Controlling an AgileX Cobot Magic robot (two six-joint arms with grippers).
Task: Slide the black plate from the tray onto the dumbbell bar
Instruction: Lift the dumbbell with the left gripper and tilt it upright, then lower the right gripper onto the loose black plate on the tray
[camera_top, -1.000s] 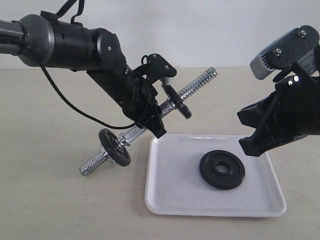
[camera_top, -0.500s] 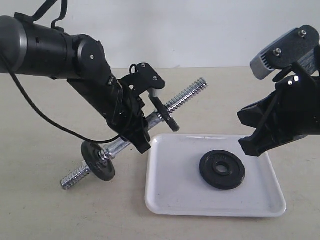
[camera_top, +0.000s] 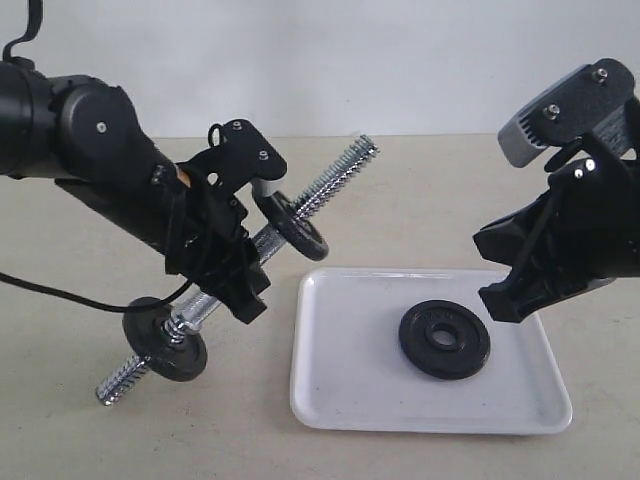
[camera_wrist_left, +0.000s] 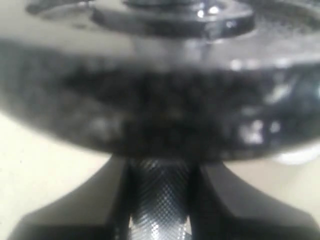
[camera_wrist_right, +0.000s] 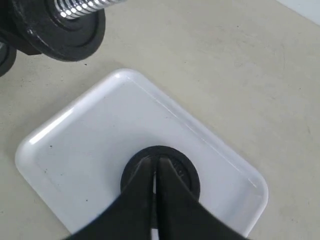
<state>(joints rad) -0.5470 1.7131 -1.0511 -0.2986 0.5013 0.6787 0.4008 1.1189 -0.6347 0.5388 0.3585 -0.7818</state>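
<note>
Our right fingers (camera_wrist_right: 137, 187) are together, poised above the plate (camera_wrist_right: 186, 172), which lies flat near the middle of the tray (camera_wrist_right: 75, 150). We judge they must spread first, then pinch rim against hub hole. Our left fingers (camera_wrist_left: 85, 215) clamp the bar (camera_top: 335, 180), at ten o'clock from the tray. Its free threaded end points to one o'clock and should be held steady.

I count three black weight discs: the black plate (camera_top: 444, 340), an upper disc (camera_top: 296, 226) and a lower disc (camera_top: 165, 339). One tray (camera_top: 330, 392), one dumbbell bar (camera_top: 338, 176).
</note>
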